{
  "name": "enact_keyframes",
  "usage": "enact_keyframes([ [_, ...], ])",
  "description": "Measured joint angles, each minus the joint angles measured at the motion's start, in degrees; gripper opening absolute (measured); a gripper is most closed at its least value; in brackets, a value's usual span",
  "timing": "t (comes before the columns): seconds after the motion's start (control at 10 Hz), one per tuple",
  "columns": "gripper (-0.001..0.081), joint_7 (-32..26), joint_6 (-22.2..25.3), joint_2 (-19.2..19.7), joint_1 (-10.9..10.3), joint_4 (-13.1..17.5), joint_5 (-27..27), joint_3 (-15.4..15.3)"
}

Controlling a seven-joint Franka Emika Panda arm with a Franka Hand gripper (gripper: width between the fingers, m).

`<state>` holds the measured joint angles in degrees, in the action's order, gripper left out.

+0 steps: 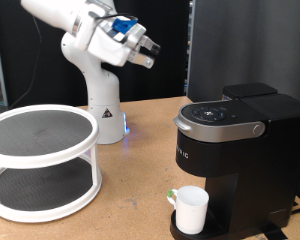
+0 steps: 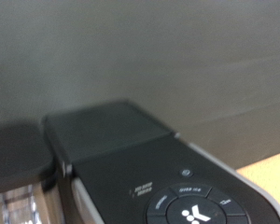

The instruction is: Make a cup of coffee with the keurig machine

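Observation:
The black keurig machine stands at the exterior view's right, lid closed, with a silver-grey handle band and a round button panel on top. The white cup stands on the drip tray under the machine's spout. My gripper hangs in the air up and to the left of the machine, well clear of it, fingers pointing toward it; nothing is between them. The wrist view shows the machine's lid and button panel from above; the fingers do not show there.
A white two-tier round rack with dark mesh shelves stands at the exterior view's left on the wooden table. The robot's white base is behind it. A dark panel backs the machine.

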<state>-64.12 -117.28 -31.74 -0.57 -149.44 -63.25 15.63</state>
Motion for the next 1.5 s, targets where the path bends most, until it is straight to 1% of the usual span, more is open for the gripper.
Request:
enact_keyframes([
  [0.1, 0.0807, -0.84, -1.14, -0.12, -0.04, 1.06, 4.13, -2.41],
  [0.2, 0.0807, -1.59, -1.3, -0.14, -0.22, 2.29, 8.61, -4.63],
  [0.3, 0.0807, -2.05, -0.68, -0.07, -0.43, 3.69, 13.61, -6.61],
  [0.4, 0.0807, -2.65, -0.35, 0.36, -0.35, 4.75, 17.24, -7.88],
  [0.5, 0.0807, -2.17, -0.46, 0.38, -0.33, 4.53, 15.79, -7.72],
  [0.6, 0.0807, -2.34, -1.77, 0.35, -0.2, 4.48, 17.74, -8.24],
  [0.7, 0.0807, -3.06, -2.59, 0.3, -0.12, 4.8, 22.81, -9.67],
  [0.9, 0.0807, -3.94, -2.58, 0.37, -0.1, 6.53, 33.6, -13.17],
  [1.0, 0.0807, -3.83, -0.97, 0.69, -0.17, 7.96, 36.45, -14.4],
  [1.1, 0.0807, -3.87, 0.7, 2.37, -0.12, 9.79, 37.99, -14.69],
  [1.2, 0.0807, -4.16, 0.44, 2.34, -0.12, 9.57, 37.96, -14.69],
  [1.3, 0.0807, -4.78, -0.95, 2.25, -0.1, 9.16, 39.96, -15.11],
  [1.4, 0.0807, -3.7, -2.9, 2.19, -0.09, 8.84, 41.54, -16.38],
  [1.5, 0.0807, 0.07, -5.19, 2.19, 0.12, 8.97, 43.07, -18.45],
])
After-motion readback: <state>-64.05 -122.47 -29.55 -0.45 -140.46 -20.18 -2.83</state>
